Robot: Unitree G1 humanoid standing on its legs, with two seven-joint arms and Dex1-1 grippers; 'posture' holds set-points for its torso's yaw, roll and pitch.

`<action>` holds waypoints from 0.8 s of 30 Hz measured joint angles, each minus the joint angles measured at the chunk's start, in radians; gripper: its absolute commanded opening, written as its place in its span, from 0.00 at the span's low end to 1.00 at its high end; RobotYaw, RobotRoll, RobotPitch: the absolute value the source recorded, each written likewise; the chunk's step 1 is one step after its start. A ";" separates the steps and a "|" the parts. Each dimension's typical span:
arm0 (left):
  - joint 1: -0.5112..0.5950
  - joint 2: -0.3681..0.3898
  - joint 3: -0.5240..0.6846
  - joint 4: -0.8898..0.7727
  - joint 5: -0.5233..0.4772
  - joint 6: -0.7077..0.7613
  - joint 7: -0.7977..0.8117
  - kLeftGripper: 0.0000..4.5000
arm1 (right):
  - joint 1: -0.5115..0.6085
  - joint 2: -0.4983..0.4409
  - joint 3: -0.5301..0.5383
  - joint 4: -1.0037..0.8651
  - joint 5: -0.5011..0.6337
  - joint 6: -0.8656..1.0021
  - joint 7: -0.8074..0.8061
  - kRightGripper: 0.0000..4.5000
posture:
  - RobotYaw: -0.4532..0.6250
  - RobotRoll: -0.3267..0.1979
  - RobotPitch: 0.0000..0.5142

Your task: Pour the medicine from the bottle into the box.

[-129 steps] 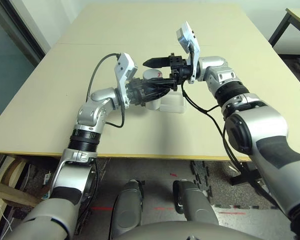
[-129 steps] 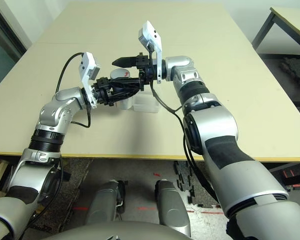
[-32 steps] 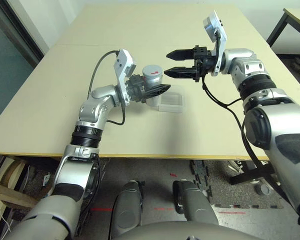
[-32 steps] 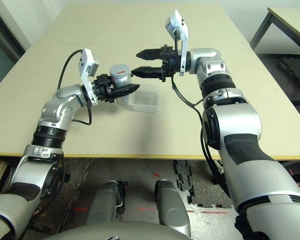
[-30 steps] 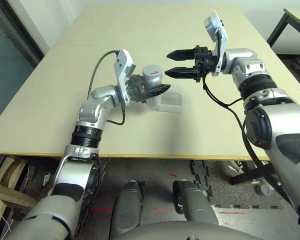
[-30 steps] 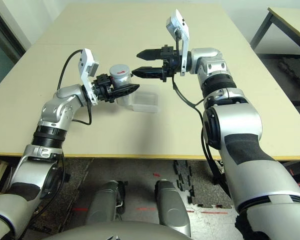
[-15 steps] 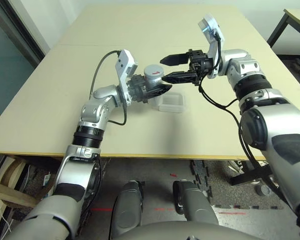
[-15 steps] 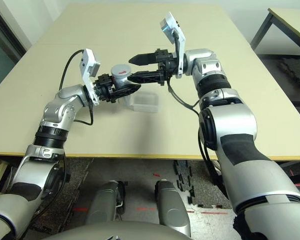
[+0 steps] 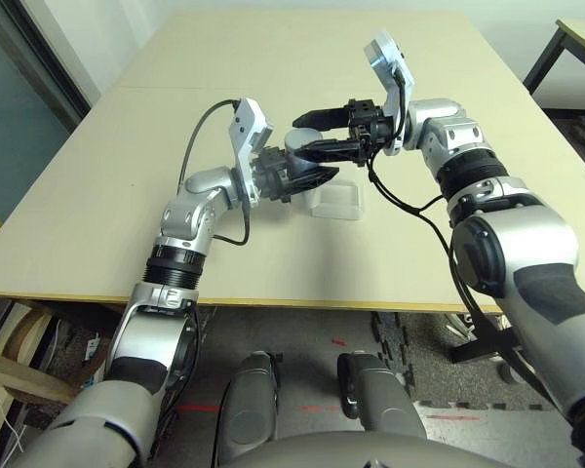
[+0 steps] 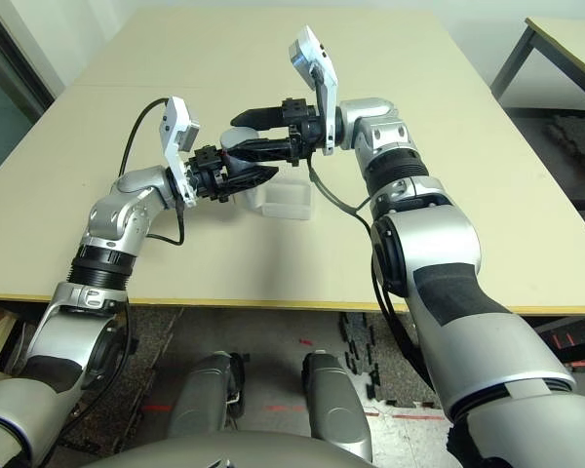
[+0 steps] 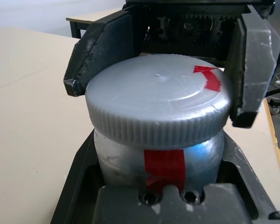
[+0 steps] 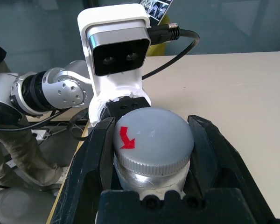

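Pale table (image 9: 419, 244), box (image 9: 336, 211) beside bottle (image 11: 116, 163).
Left jaws grip it, right jaws pinch its cap (image 12: 156, 135); twisting might spin it loose.

Grey cap (image 12: 153, 140) (red-marked) sits between parted black fingers (image 12: 224, 163).

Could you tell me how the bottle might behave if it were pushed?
Standing upright and cylindrical, the bottle would probably roll if it tipped over. Its smooth, shiny side may be slippery, though the cap's ribbed edge should grip better.
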 measured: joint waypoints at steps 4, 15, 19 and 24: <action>0.001 -0.001 0.000 0.000 0.000 -0.002 0.000 0.59 | -0.003 0.000 -0.045 0.000 0.053 0.087 -0.010 0.57 | 0.33 0.62 0.17; 0.005 -0.003 0.016 0.001 0.000 -0.005 0.025 0.59 | -0.035 -0.134 -0.132 -0.008 0.122 0.244 -0.280 0.57 | 0.33 0.62 0.19; 0.012 -0.001 0.026 0.003 0.000 -0.011 0.042 0.59 | -0.002 -0.220 -0.096 -0.039 0.064 0.239 -0.371 0.57 | 0.33 0.62 0.20; 0.011 0.005 0.044 0.034 0.006 -0.032 0.059 0.59 | 0.063 -0.301 -0.062 -0.058 0.015 0.242 -0.428 0.57 | 0.32 0.62 0.19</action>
